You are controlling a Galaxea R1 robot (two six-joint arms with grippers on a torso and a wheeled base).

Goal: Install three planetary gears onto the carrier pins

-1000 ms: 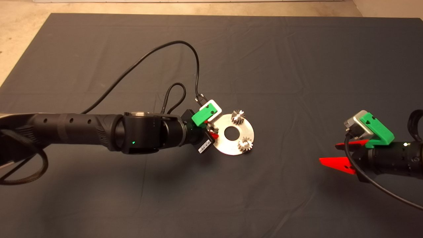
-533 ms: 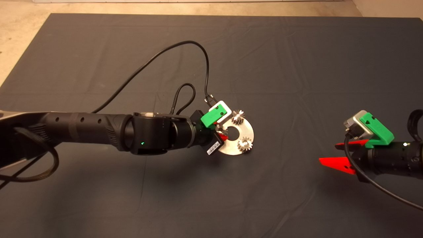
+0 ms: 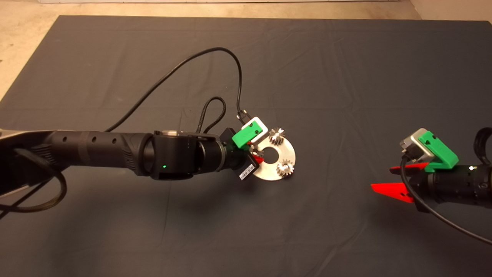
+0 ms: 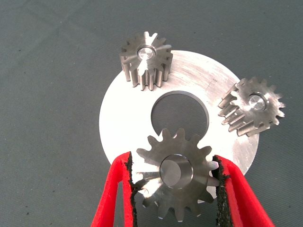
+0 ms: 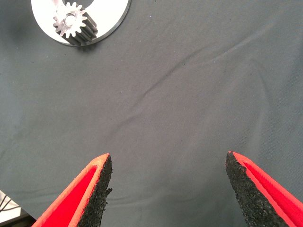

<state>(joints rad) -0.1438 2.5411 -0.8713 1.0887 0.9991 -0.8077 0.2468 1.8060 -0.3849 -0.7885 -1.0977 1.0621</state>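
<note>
The left gripper (image 4: 176, 189) is over the near edge of the carrier disc (image 4: 118, 123), its pads pinching the third gear (image 4: 176, 176) by the teeth on both sides. So the gear sits right between the fingers, flat, bore axis pointing straight down at the disc. In the left wrist view there's something round and metallic showing through the bore, and I honestly can't tell if it's the pin, but the gear is still riding high. Whether bore and pin line up is what the next move hangs on.

The other two gears (image 4: 145, 59) (image 4: 251, 106) are already on their pins near the rim, pin tops showing bright in the centres. All three look like chunky steel spur gears, much smaller than the disc.

The right gripper (image 3: 398, 181) is parked well off above the tabletop mat (image 3: 346, 77), fingers spread wide, nothing in them.
</note>
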